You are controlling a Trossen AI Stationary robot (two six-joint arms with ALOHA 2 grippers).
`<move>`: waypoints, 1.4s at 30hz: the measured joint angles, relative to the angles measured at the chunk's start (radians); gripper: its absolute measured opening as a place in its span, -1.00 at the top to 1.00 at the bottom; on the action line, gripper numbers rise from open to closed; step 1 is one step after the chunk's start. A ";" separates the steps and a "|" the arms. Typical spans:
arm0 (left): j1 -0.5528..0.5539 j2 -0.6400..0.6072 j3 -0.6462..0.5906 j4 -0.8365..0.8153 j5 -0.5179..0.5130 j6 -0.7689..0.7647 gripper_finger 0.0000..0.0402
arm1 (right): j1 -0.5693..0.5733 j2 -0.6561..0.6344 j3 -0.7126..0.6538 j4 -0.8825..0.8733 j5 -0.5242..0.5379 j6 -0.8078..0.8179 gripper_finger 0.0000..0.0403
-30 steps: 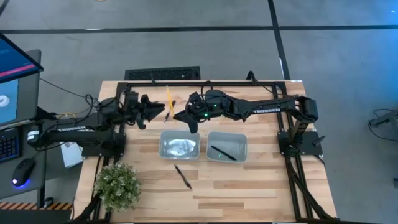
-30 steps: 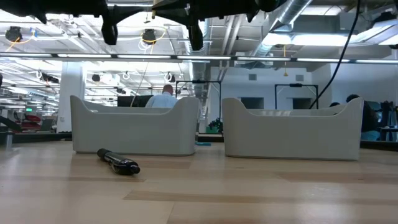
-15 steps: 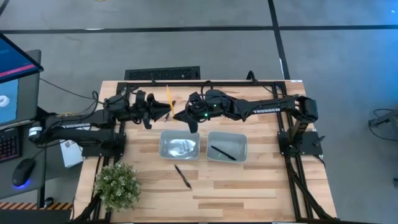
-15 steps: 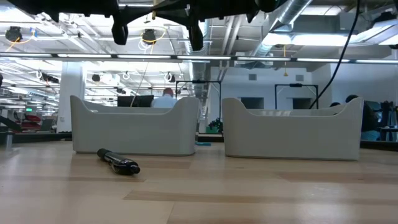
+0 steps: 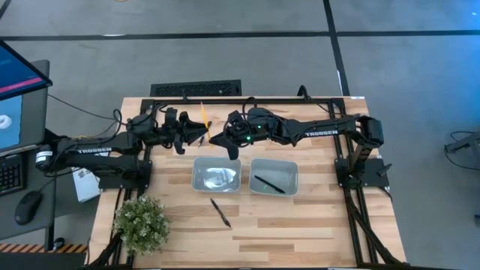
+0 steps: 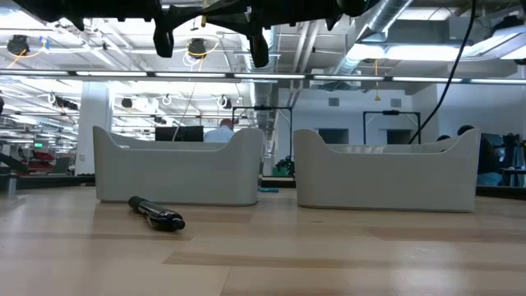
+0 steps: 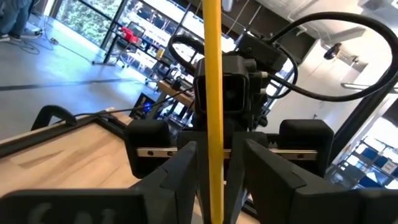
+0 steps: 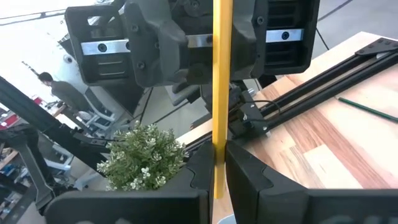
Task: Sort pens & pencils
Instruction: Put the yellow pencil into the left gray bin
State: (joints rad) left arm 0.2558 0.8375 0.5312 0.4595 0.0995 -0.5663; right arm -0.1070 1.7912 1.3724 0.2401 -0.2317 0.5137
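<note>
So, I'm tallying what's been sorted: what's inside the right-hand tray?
In the high view, the right tray holds one black pen lying slantwise. From table height its wall hides everything inside.

place: robotics lab or workshop | signs: exposed ceiling ducts [image 6: 329, 37] and strip lights; wooden table [image 5: 300, 232] on a concrete floor; monitor [image 5: 19, 90] at left; glass partitions beyond

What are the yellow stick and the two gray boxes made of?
The yellow pencil looks like painted wood: smooth, even yellow, slightly glossy, though the core is hidden. The two gray trays look like matte molded plastic, with rounded corners and thin walls. The table looks like pale wood with visible plank grain.
</note>
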 joint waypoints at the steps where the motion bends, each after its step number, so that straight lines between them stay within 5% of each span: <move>1: 0.000 0.000 0.000 0.000 -0.003 0.000 0.42 | 0.000 0.000 0.000 0.000 0.000 0.000 0.73; 14: 0.000 0.000 0.000 -0.002 -0.023 0.024 0.96 | 0.002 -0.002 0.000 -0.049 -0.003 -0.012 0.73; 42: 0.000 0.000 -0.001 0.000 -0.026 0.012 0.84 | 0.007 -0.002 0.000 -0.052 -0.017 -0.027 0.73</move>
State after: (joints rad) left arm 0.2558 0.8379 0.5304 0.4595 0.0736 -0.5545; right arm -0.1001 1.7897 1.3724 0.1879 -0.2485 0.4866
